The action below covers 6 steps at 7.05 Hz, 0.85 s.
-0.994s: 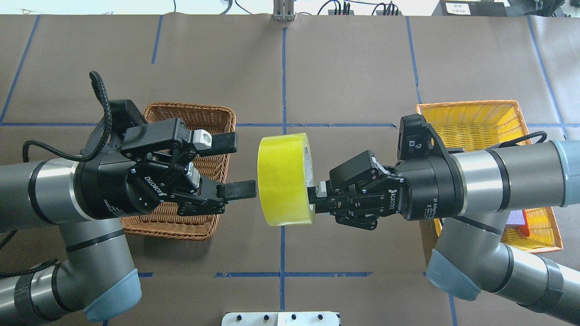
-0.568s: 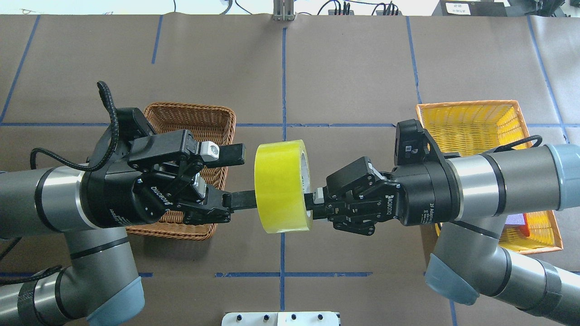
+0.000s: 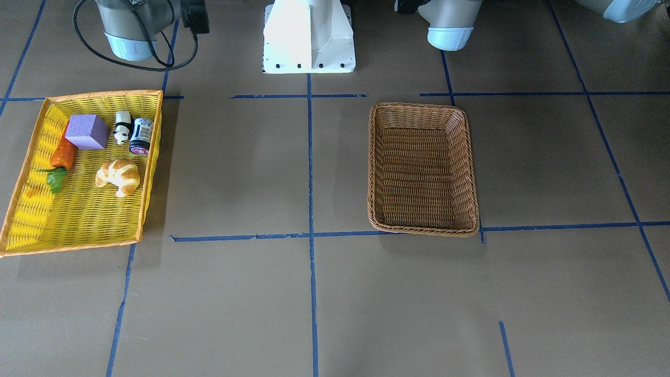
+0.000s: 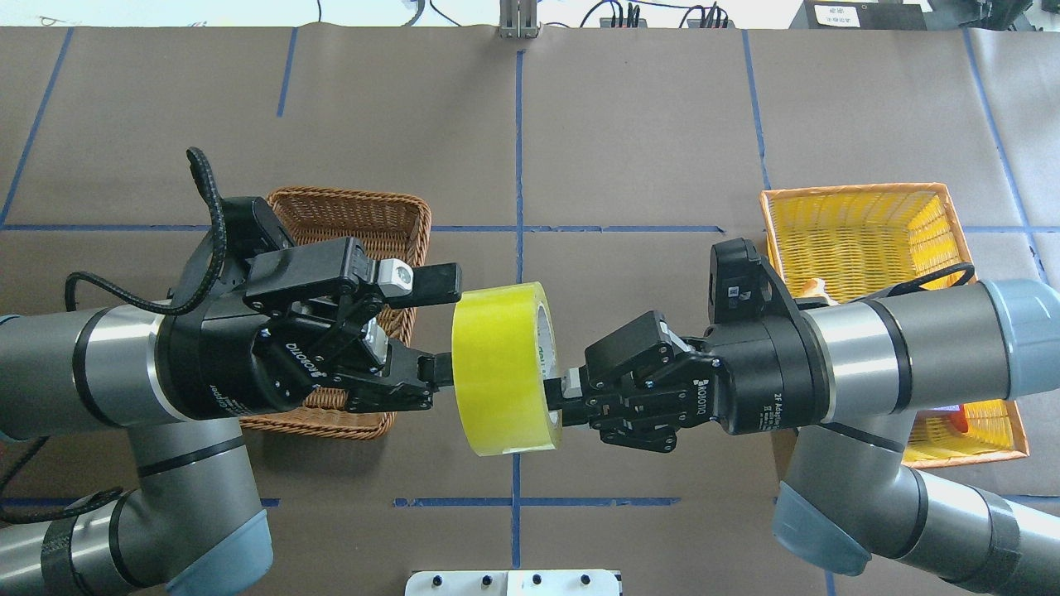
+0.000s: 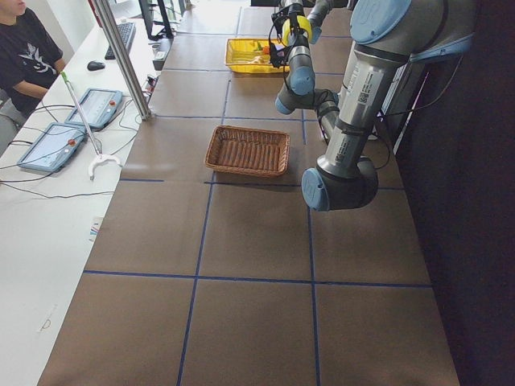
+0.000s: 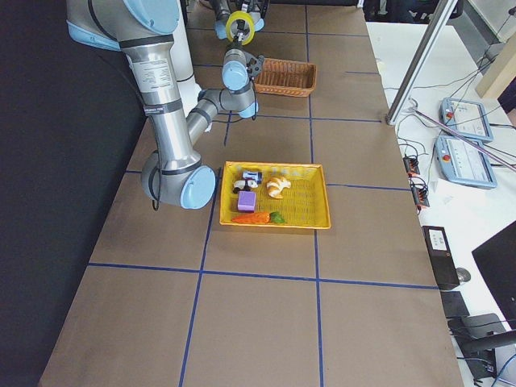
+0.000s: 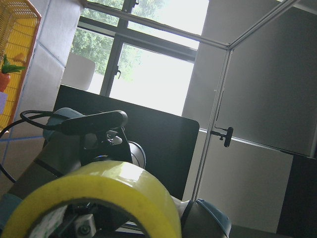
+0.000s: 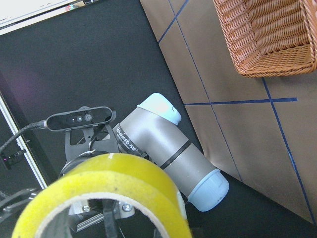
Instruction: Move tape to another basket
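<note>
Seen from overhead, the tape (image 4: 501,368) is held in the air over the middle of the worktop, pinched by its wall in the closed right claw (image 4: 555,391). The left claw (image 4: 451,327) is spread wide astride the opposite wall, one finger outside and one seemingly inside the core (contact cannot be told), and nothing is gripped by it.

From the front, the brown basket (image 3: 419,107) is seen with nothing in it, in the worktop's right half. The yellow tray (image 3: 78,220) lies by the left edge.

Both wrist views show the tape at the lower left.

A hand-over is judged to be in hand. Next, the left claw should be closed on the wall before the right is released.
</note>
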Each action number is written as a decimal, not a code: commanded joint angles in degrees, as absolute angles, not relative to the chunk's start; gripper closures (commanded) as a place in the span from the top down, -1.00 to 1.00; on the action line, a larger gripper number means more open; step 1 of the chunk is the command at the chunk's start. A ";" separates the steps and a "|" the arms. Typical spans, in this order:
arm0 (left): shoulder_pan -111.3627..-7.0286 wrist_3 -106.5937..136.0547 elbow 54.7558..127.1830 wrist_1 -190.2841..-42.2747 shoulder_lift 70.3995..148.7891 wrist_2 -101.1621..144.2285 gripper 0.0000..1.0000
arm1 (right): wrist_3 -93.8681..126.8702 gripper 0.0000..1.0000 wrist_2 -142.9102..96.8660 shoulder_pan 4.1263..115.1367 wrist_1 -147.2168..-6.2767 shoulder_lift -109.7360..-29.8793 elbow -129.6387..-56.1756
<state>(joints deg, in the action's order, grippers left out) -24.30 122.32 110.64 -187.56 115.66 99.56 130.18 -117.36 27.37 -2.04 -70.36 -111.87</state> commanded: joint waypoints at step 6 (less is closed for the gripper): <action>-21.09 120.15 110.65 -187.56 116.02 96.34 -1.00 | 129.73 0.97 -117.60 26.54 -2.02 -70.23 -111.10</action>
<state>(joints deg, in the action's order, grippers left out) -21.16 120.15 110.43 -187.56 116.08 97.01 129.85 -117.44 26.73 -2.02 -70.22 -111.41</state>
